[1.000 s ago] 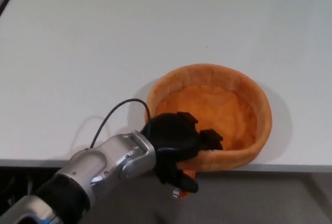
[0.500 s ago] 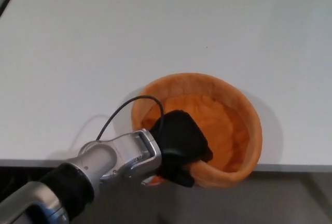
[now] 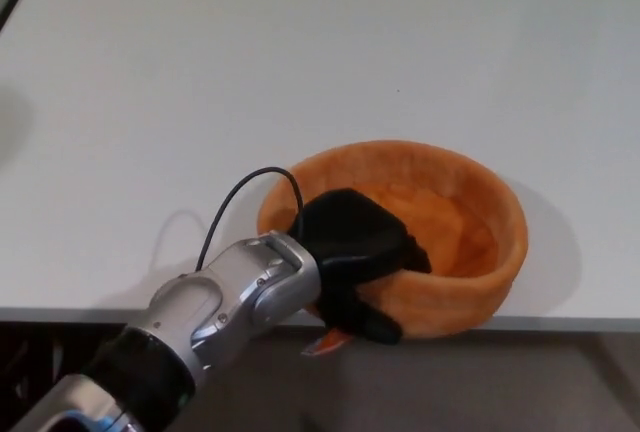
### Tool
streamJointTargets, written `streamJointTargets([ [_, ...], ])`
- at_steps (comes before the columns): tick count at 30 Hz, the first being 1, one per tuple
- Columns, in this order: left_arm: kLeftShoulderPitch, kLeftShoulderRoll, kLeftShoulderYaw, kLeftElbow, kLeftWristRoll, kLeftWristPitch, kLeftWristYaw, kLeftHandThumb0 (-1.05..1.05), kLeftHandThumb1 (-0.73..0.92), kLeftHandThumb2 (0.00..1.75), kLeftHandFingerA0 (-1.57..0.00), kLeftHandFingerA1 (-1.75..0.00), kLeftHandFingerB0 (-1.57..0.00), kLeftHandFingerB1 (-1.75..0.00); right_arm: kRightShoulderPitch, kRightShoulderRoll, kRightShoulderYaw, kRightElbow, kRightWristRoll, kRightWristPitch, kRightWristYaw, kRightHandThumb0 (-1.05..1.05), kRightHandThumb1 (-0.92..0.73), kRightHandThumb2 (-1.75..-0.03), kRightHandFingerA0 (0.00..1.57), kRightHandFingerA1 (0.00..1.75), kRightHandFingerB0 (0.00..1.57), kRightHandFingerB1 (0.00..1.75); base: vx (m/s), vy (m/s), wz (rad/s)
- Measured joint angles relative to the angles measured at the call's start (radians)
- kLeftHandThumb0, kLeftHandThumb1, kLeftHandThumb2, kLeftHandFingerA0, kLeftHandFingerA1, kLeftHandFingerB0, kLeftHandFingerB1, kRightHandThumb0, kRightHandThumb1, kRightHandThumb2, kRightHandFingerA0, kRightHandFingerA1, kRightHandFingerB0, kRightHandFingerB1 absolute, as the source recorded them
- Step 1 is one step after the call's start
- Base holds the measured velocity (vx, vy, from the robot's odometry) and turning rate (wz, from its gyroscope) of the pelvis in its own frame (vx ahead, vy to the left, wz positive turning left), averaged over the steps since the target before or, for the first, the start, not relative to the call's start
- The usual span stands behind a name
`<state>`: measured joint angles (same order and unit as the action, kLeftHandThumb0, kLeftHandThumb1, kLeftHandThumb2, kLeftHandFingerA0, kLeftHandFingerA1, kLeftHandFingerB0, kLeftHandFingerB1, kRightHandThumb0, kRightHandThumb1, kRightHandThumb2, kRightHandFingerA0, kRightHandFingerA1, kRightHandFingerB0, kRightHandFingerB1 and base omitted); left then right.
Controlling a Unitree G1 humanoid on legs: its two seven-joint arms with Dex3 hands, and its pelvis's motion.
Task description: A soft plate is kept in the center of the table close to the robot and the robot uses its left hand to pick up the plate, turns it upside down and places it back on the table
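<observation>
A soft orange plate (image 3: 440, 192), bowl-shaped with a thick raised rim, sits at the table's near edge, a little right of centre. Its near rim is lifted, so the plate tilts with its hollow facing up and slightly away. My left hand (image 3: 355, 257) is shut on the plate's near-left rim, with fingers over the inside and a thumb under the outside. A black cable loops from the wrist over the table. My right hand is out of sight.
The white table (image 3: 200, 82) stretches far and wide behind the plate. Its front edge (image 3: 100, 314) runs just below the plate, with dark floor beneath. A dark strip shows at the far left corner.
My left hand has kept its hold on the rim and raised it, tilting the plate further. The plate has shifted slightly right and its near wall now stands taller.
</observation>
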<state>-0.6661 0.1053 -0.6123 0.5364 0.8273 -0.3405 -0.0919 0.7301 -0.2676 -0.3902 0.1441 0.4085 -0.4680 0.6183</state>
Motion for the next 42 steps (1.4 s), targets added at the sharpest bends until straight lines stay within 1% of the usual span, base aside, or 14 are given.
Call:
streamJointTargets([
  [2, 0.003, -0.019, 0.022, -0.002, -0.022, 0.0, -0.013, -0.89, 0.31, 0.72, -1.39, -1.2, -1.32, -1.16, 0.0, 0.0, 0.0, 0.0, 0.0, 0.001, 0.0, -0.65, -0.69, -0.99, 0.23, 0.56, 0.05, 0.41, 0.0, 0.0, 0.0],
  [13, 0.031, -0.178, 0.175, -0.029, -0.191, 0.027, -0.109, -0.36, 0.12, 0.51, -1.57, -0.8, -1.52, -0.74, 0.004, 0.0, 0.0, 0.0, 0.0, 0.002, 0.0, -0.66, -0.69, -1.0, 0.27, 0.57, 0.06, 0.37, 0.0, 0.0, 0.0],
  [14, 0.035, -0.193, 0.186, -0.031, -0.205, 0.032, -0.116, -0.36, 0.12, 0.52, -1.57, -0.81, -1.53, -0.75, 0.004, 0.0, 0.0, 0.0, 0.0, 0.002, 0.0, -0.62, -0.86, -0.68, 0.3, 0.49, 0.12, 0.25, 0.0, 0.0, 0.0],
  [19, 0.053, -0.266, 0.244, -0.038, -0.283, 0.059, -0.152, -0.17, 0.11, 0.45, -1.57, -0.88, -1.51, -0.79, 0.005, 0.0, 0.0, 0.001, 0.0, 0.002, 0.001, -0.64, -0.71, -1.01, 0.27, 0.57, 0.06, 0.41, 0.0, 0.0, 0.0],
  [20, 0.054, -0.28, 0.256, -0.039, -0.3, 0.067, -0.158, -0.18, 0.13, 0.45, -1.57, -0.9, -1.51, -0.8, 0.005, 0.0, 0.0, 0.001, 0.0, 0.002, 0.001, -0.61, -0.88, -0.68, 0.31, 0.51, 0.12, 0.26, 0.0, 0.0, 0.0],
  [23, 0.056, -0.314, 0.287, -0.039, -0.344, 0.086, -0.175, -0.02, -0.07, 0.7, -1.54, -1.29, -1.43, -1.22, 0.006, 0.0, 0.0, 0.001, 0.0, 0.002, 0.001, -0.6, -0.88, -0.68, 0.31, 0.51, 0.12, 0.25, 0.0, 0.0, 0.0],
  [29, 0.059, -0.341, 0.343, -0.045, -0.429, 0.128, -0.185, -0.26, 0.05, 0.88, -1.46, -1.36, -1.45, -1.34, 0.008, 0.0, 0.0, 0.001, 0.0, 0.002, 0.001, -0.61, -0.89, -0.67, 0.31, 0.54, 0.12, 0.29, 0.0, 0.0, 0.0],
  [30, 0.061, -0.342, 0.352, -0.048, -0.443, 0.135, -0.185, -0.34, 0.13, 0.96, -1.49, -1.44, -0.38, -1.51, 0.009, 0.0, 0.0, 0.001, 0.0, 0.002, 0.001, -0.61, -0.88, -0.67, 0.31, 0.55, 0.12, 0.29, 0.0, 0.0, 0.0],
  [31, 0.062, -0.342, 0.359, -0.049, -0.453, 0.139, -0.185, -0.37, 0.13, 0.97, -1.51, -1.43, -0.49, -1.23, 0.009, 0.0, 0.0, 0.001, 0.0, 0.002, 0.001, -0.65, -0.7, -1.01, 0.28, 0.6, 0.05, 0.41, 0.0, 0.0, 0.0],
  [32, 0.064, -0.344, 0.369, -0.051, -0.468, 0.145, -0.185, -0.4, 0.17, 0.98, -1.55, -1.43, -0.64, -1.12, 0.009, 0.0, 0.0, 0.0, -0.001, 0.002, 0.001, -0.63, -0.87, -0.67, 0.31, 0.54, 0.12, 0.28, 0.0, 0.0, 0.0],
  [35, 0.07, -0.347, 0.401, -0.054, -0.51, 0.16, -0.184, -0.51, 0.2, 0.97, -1.52, -1.51, -0.85, -1.65, 0.009, 0.0, 0.0, 0.001, -0.001, 0.002, 0.001, -0.61, -0.89, -0.66, 0.34, 0.51, 0.12, 0.29, 0.0, 0.0, 0.0],
  [38, 0.074, -0.349, 0.433, -0.054, -0.55, 0.174, -0.184, -0.54, 0.16, 1.05, -1.55, -1.5, -1.0, -1.67, 0.009, 0.0, 0.0, 0.003, -0.001, 0.002, 0.001, -0.58, -0.9, -0.67, 0.35, 0.55, 0.12, 0.29, 0.0, 0.0, 0.0],
  [39, 0.075, -0.349, 0.445, -0.054, -0.564, 0.18, -0.184, -0.49, 0.16, 1.01, -1.57, -1.47, -1.43, -1.42, 0.01, 0.0, 0.0, 0.003, -0.001, 0.002, 0.001, -0.58, -0.91, -0.67, 0.36, 0.54, 0.12, 0.29, 0.0, 0.0, 0.0],
  [42, 0.076, -0.349, 0.488, -0.054, -0.606, 0.196, -0.183, -0.51, 0.21, 1.04, -1.57, -1.48, -1.45, -1.44, 0.01, 0.0, 0.0, 0.003, -0.001, 0.002, 0.001, -0.64, -0.71, -1.0, 0.31, 0.6, 0.06, 0.4, 0.0, 0.0, 0.0],
])
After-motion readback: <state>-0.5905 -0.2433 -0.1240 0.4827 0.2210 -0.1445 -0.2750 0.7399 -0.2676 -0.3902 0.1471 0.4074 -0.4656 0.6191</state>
